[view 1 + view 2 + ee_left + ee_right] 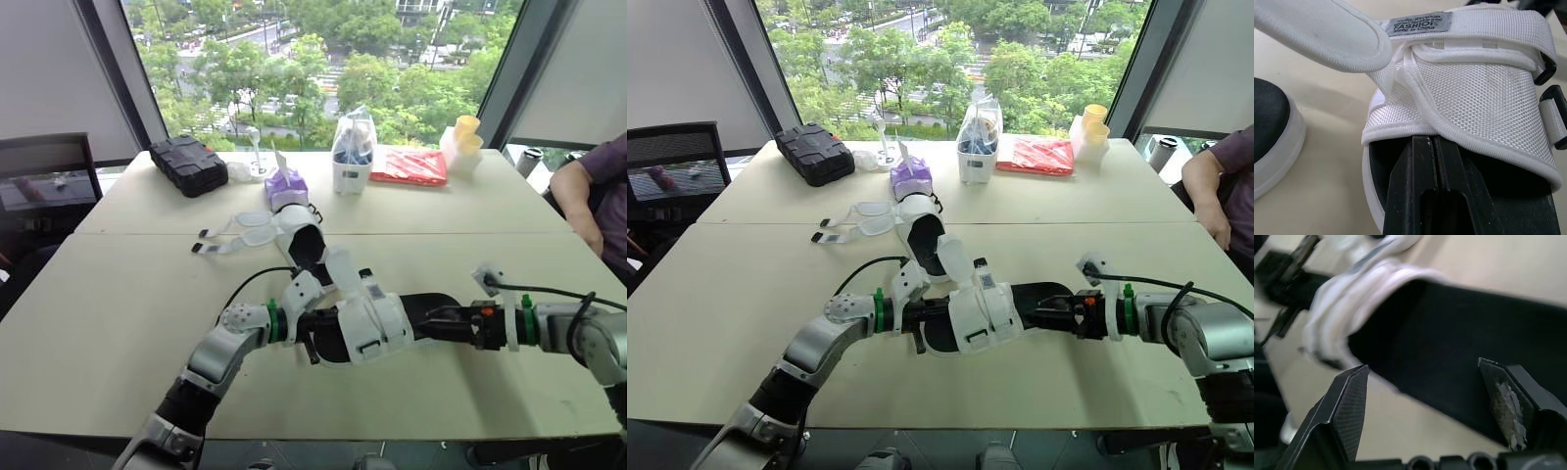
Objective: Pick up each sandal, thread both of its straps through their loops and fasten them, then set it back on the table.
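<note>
One white mesh sandal [364, 321], black footbed [431, 309], black buckles [1548, 73]

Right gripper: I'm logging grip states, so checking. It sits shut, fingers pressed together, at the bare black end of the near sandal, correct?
Not quite. The right gripper is open, not shut. The right wrist view shows its two fingers spread wide apart, with the bare black end of the near sandal between them. The rest of the statement stands.
</note>
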Available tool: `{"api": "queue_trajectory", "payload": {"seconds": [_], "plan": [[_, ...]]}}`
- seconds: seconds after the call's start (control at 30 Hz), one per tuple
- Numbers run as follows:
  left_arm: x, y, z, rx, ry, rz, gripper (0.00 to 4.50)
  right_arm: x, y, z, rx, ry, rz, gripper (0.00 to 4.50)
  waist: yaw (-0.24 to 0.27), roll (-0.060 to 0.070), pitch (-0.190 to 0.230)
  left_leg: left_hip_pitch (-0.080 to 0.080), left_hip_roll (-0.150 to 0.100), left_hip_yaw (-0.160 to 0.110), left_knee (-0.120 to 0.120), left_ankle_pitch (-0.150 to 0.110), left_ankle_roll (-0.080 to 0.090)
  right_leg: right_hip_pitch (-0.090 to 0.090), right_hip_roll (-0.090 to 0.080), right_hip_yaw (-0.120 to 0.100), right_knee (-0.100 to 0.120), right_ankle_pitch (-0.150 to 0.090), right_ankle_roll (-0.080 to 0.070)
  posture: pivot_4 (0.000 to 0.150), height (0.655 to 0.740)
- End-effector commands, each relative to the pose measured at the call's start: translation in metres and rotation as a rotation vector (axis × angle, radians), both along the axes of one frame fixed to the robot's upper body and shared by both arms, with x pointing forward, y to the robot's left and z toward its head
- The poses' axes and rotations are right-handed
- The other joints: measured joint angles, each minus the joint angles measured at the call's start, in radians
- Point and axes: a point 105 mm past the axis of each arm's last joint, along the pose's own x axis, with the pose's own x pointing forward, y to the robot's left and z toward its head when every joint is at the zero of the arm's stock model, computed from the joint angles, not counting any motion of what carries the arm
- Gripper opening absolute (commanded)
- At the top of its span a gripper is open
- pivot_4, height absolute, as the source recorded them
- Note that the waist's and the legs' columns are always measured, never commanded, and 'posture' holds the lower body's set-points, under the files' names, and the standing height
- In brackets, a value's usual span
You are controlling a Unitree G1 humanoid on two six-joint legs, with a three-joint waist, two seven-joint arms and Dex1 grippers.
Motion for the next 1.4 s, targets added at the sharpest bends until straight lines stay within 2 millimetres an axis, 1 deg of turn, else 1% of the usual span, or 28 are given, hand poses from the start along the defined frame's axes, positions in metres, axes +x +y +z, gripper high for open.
{"api": "queue_trajectory", "payload": {"seconds": [0.03,0.17,0.23,0.3,0.37,0.47,0.5,0.57,0.6,0.67,0.77,0.9,1.0,1.07,1.1,1.17,1.27,1.33,1.4], "plan": [[0.008,-0.007,0.014,-0.011,-0.083,-0.011,0.0,-0.022,0.033,0.006,0.083,0.021,0.11,3.86,0.001,0.0,0.0,0.0,0.0,0.0,0.0,0.0,0.0,0.0,0.0,0.0,0.0,0.0,0.0,0.15,0.74],[0.013,-0.006,0.013,-0.001,-0.099,-0.006,0.0,-0.037,0.054,0.016,0.15,0.045,0.16,3.86,0.0,0.0,0.0,0.0,0.0,0.0,0.0,0.0,0.0,0.0,0.0,0.0,-0.001,0.001,0.001,0.15,0.74],[0.012,-0.004,0.011,-0.001,-0.093,-0.011,0.0,-0.042,0.053,0.021,0.147,0.043,0.168,3.86,0.002,0.0,0.0,-0.001,0.0,-0.001,-0.001,0.0,0.0,-0.001,0.0,0.0,-0.001,0.001,0.001,0.15,0.74],[0.008,-0.003,0.009,0.005,-0.082,-0.026,0.0,-0.04,0.044,0.028,0.1,0.009,0.172,3.86,0.003,0.0,0.0,-0.001,0.0,-0.001,-0.001,0.0,0.0,-0.001,0.0,0.0,-0.001,0.001,0.001,0.15,0.74],[0.004,-0.003,0.006,0.012,-0.074,-0.042,0.0,-0.03,0.03,0.039,0.038,-0.054,0.169,3.86,0.003,0.0,0.0,-0.002,-0.001,-0.001,-0.001,0.0,0.0,-0.001,-0.001,0.0,-0.002,0.001,0.001,0.15,0.74],[-0.001,-0.003,0.002,0.022,-0.065,-0.059,0.0,0.002,0.003,0.067,-0.04,-0.188,0.131,3.86,-0.005,0.0,0.0,-0.001,-0.001,0.001,0.0,0.0,0.0,0.0,-0.001,0.001,-0.002,0.001,0.001,0.15,0.74],[-0.002,-0.004,0.002,0.021,-0.062,-0.06,0.0,0.017,0.001,0.077,-0.036,-0.234,0.112,3.86,-0.009,0.0,0.0,0.0,-0.001,0.002,0.0,0.0,0.0,0.0,-0.001,0.001,-0.002,0.001,0.001,0.15,0.74],[-0.001,-0.005,0.003,0.017,-0.057,-0.058,0.0,0.045,0.007,0.086,-0.016,-0.294,0.074,3.86,-0.011,0.0,0.0,0.002,0.001,0.003,0.0,0.0,0.0,0.0,0.0,0.001,-0.002,0.001,0.0,0.15,0.74],[-0.001,-0.005,0.003,0.015,-0.056,-0.056,0.0,0.055,0.01,0.087,-0.008,-0.308,0.062,3.86,-0.012,0.0,0.0,0.003,0.002,0.003,-0.001,0.0,0.0,0.0,0.001,0.001,-0.001,0.002,0.0,0.15,0.74],[-0.001,-0.007,0.003,0.013,-0.055,-0.054,0.0,0.07,0.026,0.087,0.068,-0.284,0.069,3.86,-0.007,0.0,0.0,0.002,0.002,0.003,-0.001,0.0,0.0,0.0,0.001,0.001,0.0,0.002,-0.001,0.15,0.74],[-0.004,-0.01,0.004,0.007,-0.056,-0.053,0.0,0.082,0.043,0.072,0.073,-0.234,0.118,3.86,0.003,0.0,0.0,-0.001,0.001,0.002,-0.001,0.0,0.0,-0.003,0.0,0.001,0.0,0.003,0.002,0.15,0.74],[-0.006,-0.009,0.005,0.002,-0.057,-0.047,0.0,0.1,0.052,0.063,0.079,-0.22,0.113,3.86,0.003,0.0,0.0,-0.008,-0.001,0.001,0.0,0.0,0.0,-0.008,-0.002,0.001,-0.002,0.004,0.004,0.15,0.74],[-0.006,-0.007,0.006,-0.004,-0.056,-0.032,0.0,0.108,0.053,0.064,0.069,-0.242,0.121,3.86,0.001,0.0,0.0,-0.011,-0.002,0.002,0.0,0.001,-0.001,-0.011,-0.003,0.0,-0.002,0.005,0.004,0.15,0.74],[-0.006,-0.006,0.006,-0.009,-0.053,-0.02,0.0,0.109,0.053,0.069,0.09,-0.234,0.137,3.86,0.001,0.0,0.0,-0.011,-0.001,0.002,-0.001,0.0,-0.001,-0.012,-0.002,0.0,-0.002,0.005,0.004,0.15,0.74],[-0.007,-0.005,0.005,-0.01,-0.051,-0.015,0.0,0.107,0.055,0.071,0.111,-0.209,0.158,3.86,0.0,0.0,0.0,-0.011,-0.001,0.002,-0.001,0.0,-0.001,-0.012,-0.002,0.0,-0.001,0.005,0.004,0.15,0.74],[-0.008,-0.005,0.003,-0.009,-0.048,-0.013,0.0,0.096,0.06,0.073,0.179,-0.116,0.224,3.86,-0.003,0.0,0.0,-0.011,-0.001,0.002,0.0,0.001,-0.001,-0.011,-0.002,0.0,-0.001,0.005,0.004,0.15,0.74],[-0.01,-0.006,0.003,-0.009,-0.045,-0.014,0.0,0.086,0.071,0.074,0.27,0.013,0.284,3.86,-0.003,0.001,-0.001,-0.01,-0.001,0.002,0.0,0.001,-0.001,-0.011,-0.002,0.0,0.0,0.005,0.004,0.15,0.74],[-0.01,-0.006,0.004,-0.009,-0.045,-0.013,0.0,0.085,0.076,0.071,0.293,0.068,0.297,3.86,-0.003,0.001,-0.001,-0.01,-0.001,0.002,0.0,0.001,-0.001,-0.011,-0.002,0.0,0.0,0.005,0.004,0.15,0.74],[-0.009,-0.006,0.004,-0.009,-0.047,-0.011,0.0,0.089,0.084,0.07,0.333,0.103,0.283,3.86,-0.004,0.001,-0.001,-0.01,-0.001,0.002,0.0,0.001,-0.001,-0.011,-0.002,0.0,0.001,0.005,0.004,0.15,0.74]]}}
